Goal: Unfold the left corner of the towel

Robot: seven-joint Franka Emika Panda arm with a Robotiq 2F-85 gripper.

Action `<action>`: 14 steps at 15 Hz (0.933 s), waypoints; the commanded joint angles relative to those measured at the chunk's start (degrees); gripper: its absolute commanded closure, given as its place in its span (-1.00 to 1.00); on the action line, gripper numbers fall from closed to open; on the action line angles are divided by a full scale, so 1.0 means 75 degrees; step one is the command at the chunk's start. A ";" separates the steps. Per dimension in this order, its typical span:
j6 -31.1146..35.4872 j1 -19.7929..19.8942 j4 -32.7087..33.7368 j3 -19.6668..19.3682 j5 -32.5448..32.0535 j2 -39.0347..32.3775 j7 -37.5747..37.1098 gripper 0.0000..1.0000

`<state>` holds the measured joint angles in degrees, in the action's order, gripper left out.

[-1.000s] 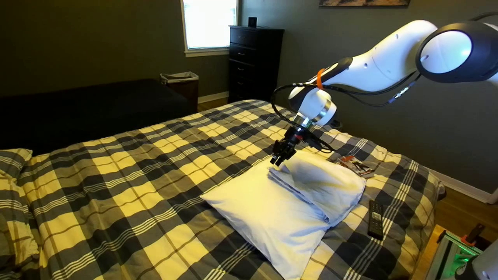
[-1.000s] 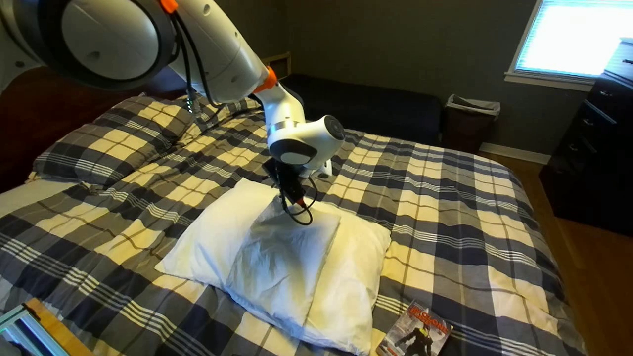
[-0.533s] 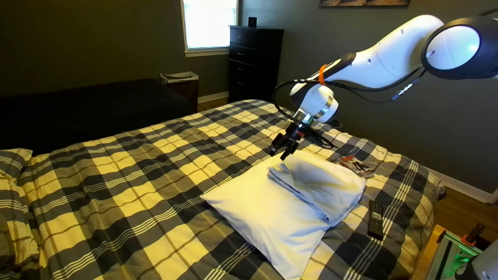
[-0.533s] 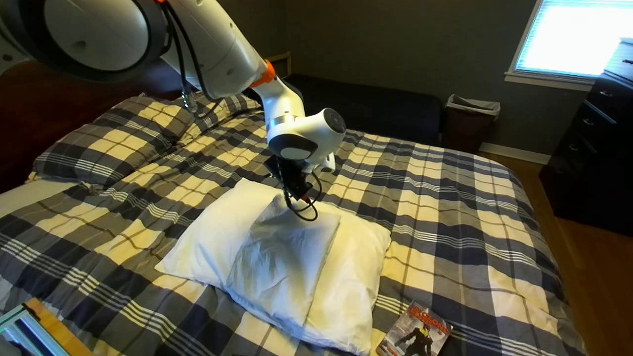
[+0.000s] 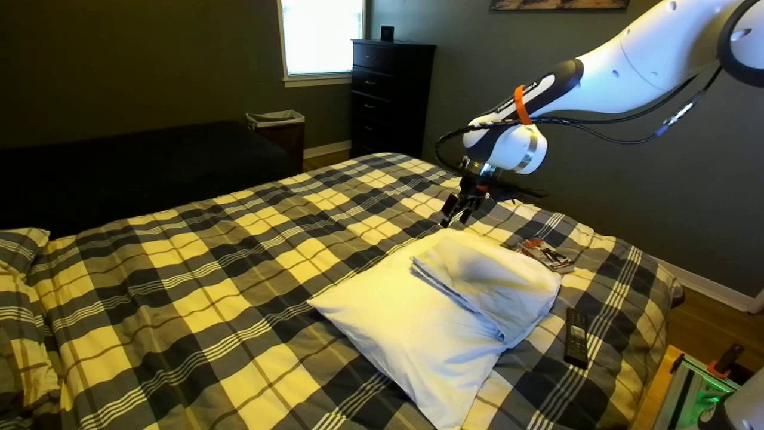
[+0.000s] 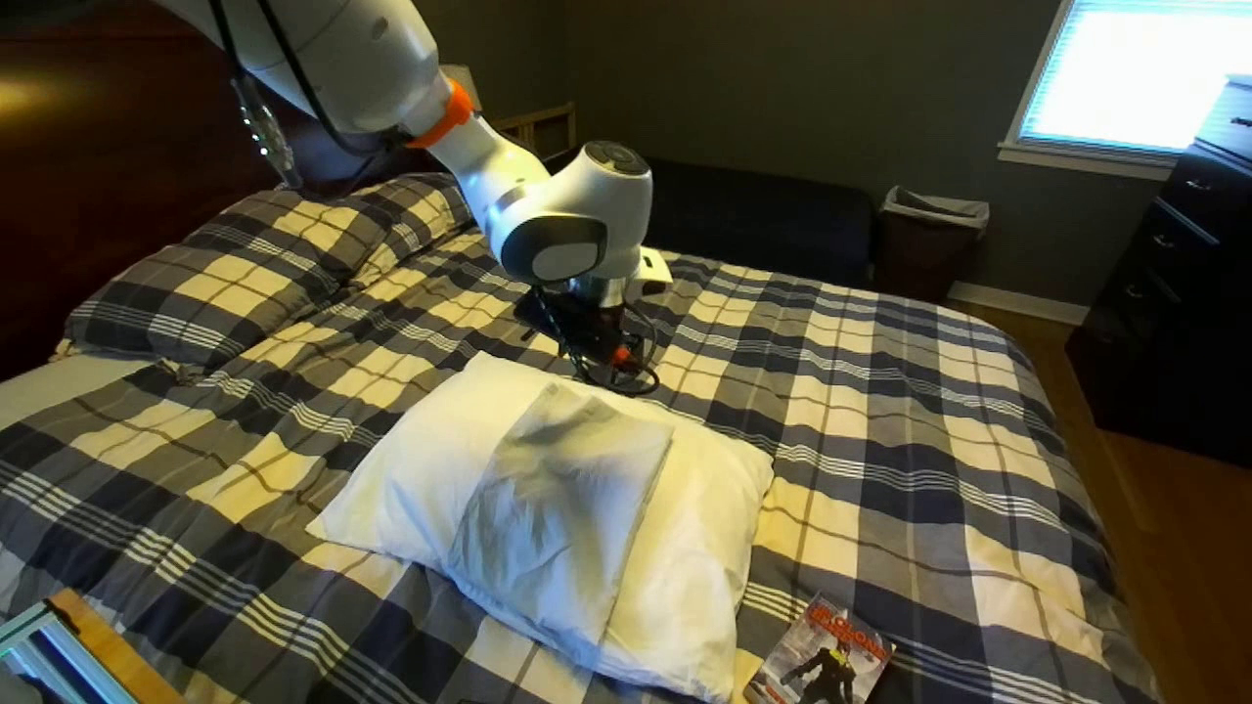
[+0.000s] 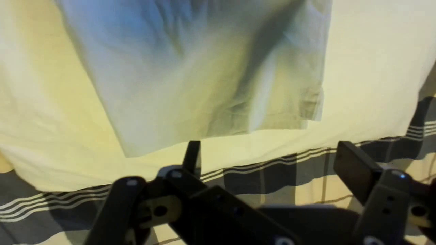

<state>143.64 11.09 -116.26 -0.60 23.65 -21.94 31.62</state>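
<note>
On the bed lies a white pillow, with the smaller towel folded on top. The left corner (image 6: pixel 554 395) of the towel lies down on the pillow, seen in the wrist view as a creased tip (image 7: pixel 311 105). My gripper (image 5: pixel 455 221) hovers above the bed just past the pillow's far edge, apart from the cloth. In the wrist view the gripper (image 7: pixel 269 143) stands open, its fingers wide apart, with only bedspread and the pillow's edge showing between them. In an exterior view its fingertips are hidden.
A plaid bedspread (image 5: pixel 197 298) surrounds the pillow. A black remote (image 5: pixel 576 337) and a magazine-like case (image 6: pixel 824 655) lie beside it. Plaid pillows (image 6: pixel 245 264) rest at the headboard. Part of a wooden board (image 5: pixel 647 382) shows by the bed's edge.
My gripper has opened and moved up and away from the towel, past its far edge. The raised tip of the top layer has settled flat.
</note>
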 commanded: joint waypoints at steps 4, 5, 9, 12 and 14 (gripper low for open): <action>0.0204 -0.0433 -0.1189 -0.0477 -0.2634 0.1137 -0.1649 -1.00; 0.0236 -0.0397 -0.1307 -0.0435 -0.2667 0.1283 -0.1681 -1.00; 0.0489 -0.0301 -0.2097 -0.0392 -0.2536 0.2180 -0.1566 -1.00; 0.0570 -0.0203 -0.2860 -0.0432 -0.2083 0.3213 -0.1158 -1.00; 0.0647 -0.0263 -0.3261 -0.0591 -0.2100 0.3858 -0.1219 -1.00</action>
<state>146.07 9.33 -133.18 -3.71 6.40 -1.90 21.38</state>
